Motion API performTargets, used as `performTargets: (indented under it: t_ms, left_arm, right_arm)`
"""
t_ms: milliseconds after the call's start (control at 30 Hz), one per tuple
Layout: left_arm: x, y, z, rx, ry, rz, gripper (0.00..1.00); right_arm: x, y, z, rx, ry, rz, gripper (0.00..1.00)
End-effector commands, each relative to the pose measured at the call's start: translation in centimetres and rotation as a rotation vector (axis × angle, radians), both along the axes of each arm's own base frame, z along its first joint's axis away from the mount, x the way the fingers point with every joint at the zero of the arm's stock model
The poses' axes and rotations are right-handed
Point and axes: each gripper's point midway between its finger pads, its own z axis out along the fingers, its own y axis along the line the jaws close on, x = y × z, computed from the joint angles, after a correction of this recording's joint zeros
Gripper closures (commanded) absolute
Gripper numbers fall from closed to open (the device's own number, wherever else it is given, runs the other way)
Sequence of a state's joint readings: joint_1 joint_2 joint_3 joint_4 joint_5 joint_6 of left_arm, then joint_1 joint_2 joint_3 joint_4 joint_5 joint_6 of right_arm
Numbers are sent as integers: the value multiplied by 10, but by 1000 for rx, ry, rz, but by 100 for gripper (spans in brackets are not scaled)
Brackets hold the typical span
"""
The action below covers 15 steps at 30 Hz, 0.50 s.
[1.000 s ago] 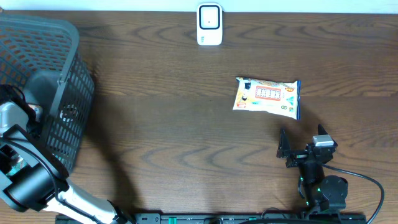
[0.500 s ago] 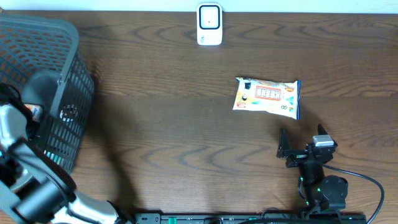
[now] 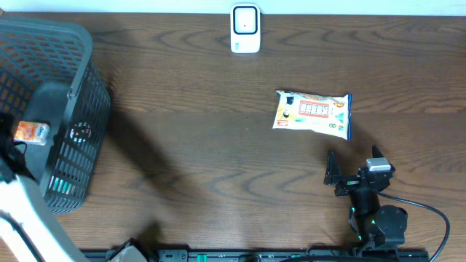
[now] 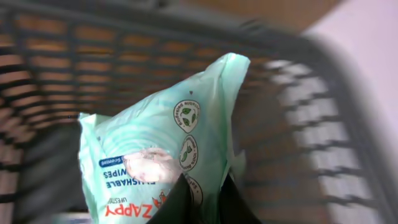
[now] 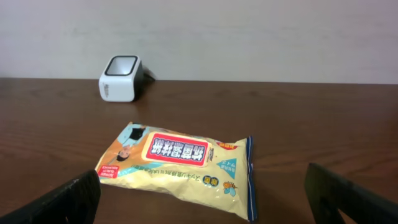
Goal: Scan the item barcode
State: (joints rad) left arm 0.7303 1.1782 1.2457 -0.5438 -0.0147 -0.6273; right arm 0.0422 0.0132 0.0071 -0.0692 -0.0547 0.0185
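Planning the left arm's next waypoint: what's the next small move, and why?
Probably carry it across, over the rim. The left jaws are shut on the mint-green soft wipes packet, which is already lifted above the dark grey plastic mesh basket; it likely has to go to the white box-shaped scanner next.

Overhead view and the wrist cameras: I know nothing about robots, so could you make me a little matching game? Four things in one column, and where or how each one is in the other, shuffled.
Things:
1. white scanner
2. yellow pack
3. green pack
4. right gripper

Places or states:
A. open, holding nothing
B. pinched in the left gripper, basket mesh behind it
C. standing at the far edge of the table
D. lying flat on the table

Pairs: 1-C, 2-D, 3-B, 4-A.
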Motion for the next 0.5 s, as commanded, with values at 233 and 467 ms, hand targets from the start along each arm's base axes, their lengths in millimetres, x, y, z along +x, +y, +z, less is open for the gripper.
performTargets:
  t_ms: [233,467]
  left_arm:
    - [40,-116,116,-77,-525,-478,93]
    - [66,-211,132,64,-508,-843,93]
  right_arm:
    - [0,-1,-1,10,4,-3,1]
    - [0,-1,-1,10,4,-4,1]
